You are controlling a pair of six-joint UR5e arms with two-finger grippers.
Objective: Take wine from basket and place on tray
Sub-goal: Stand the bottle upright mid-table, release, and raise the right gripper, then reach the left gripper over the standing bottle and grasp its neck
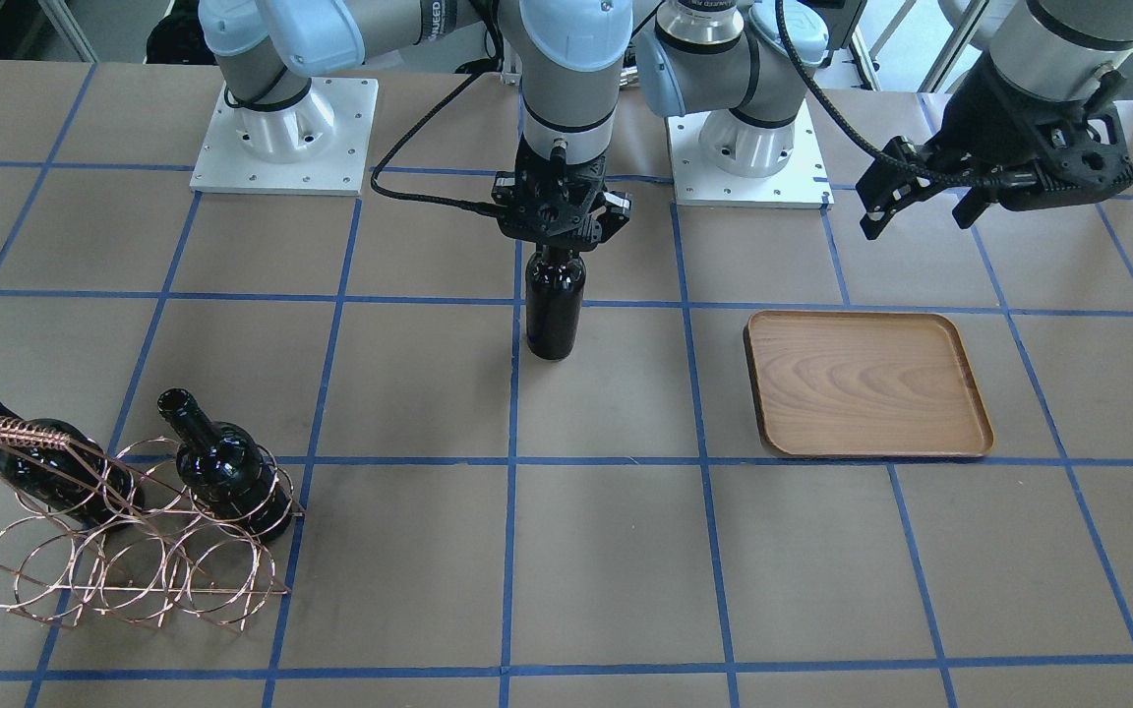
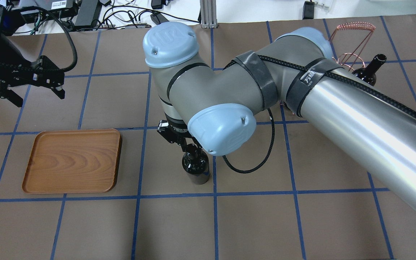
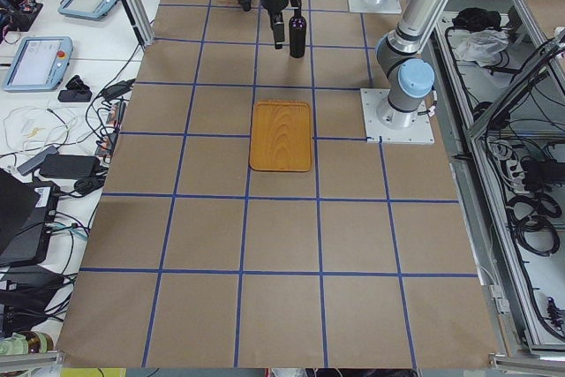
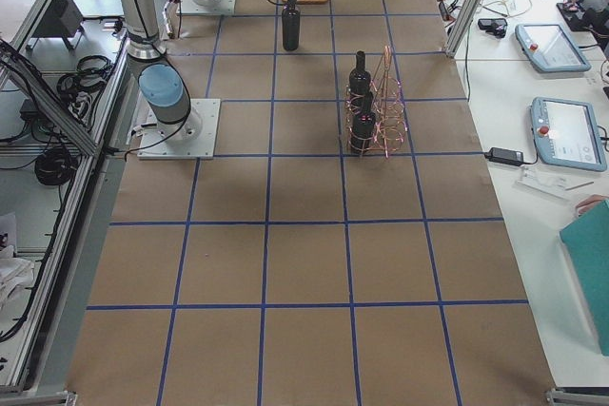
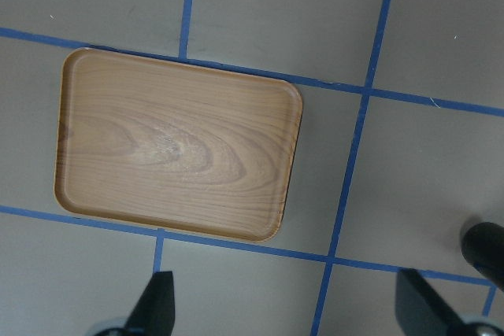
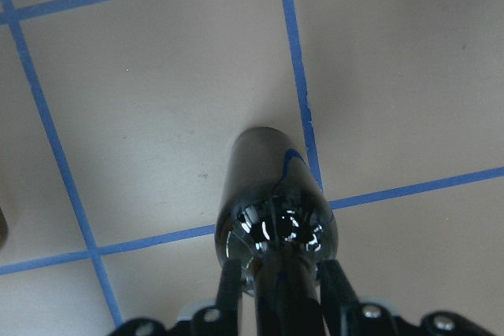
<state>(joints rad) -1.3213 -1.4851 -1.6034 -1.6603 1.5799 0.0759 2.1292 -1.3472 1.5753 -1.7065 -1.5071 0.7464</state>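
My right gripper (image 1: 556,246) is opening around the neck of a black wine bottle (image 1: 554,307), which is upright at the table's middle; whether its base touches the table I cannot tell. The right wrist view looks down the bottle (image 6: 272,194) between the fingers (image 6: 230,285). The wooden tray (image 1: 866,383) lies bare beside it, about one grid square toward my left side (image 2: 72,160). My left gripper (image 1: 921,211) is open and empty, hovering near the tray's robot-side edge (image 5: 177,143). The copper wire basket (image 1: 124,536) stands far on my right.
Two more black bottles (image 1: 45,462) (image 1: 227,472) lean in the basket, necks pointing up toward the robot. Blue tape lines grid the brown table. The right arm's long link (image 2: 356,122) spans the table's right half in the overhead view, hiding most of the basket (image 2: 352,39).
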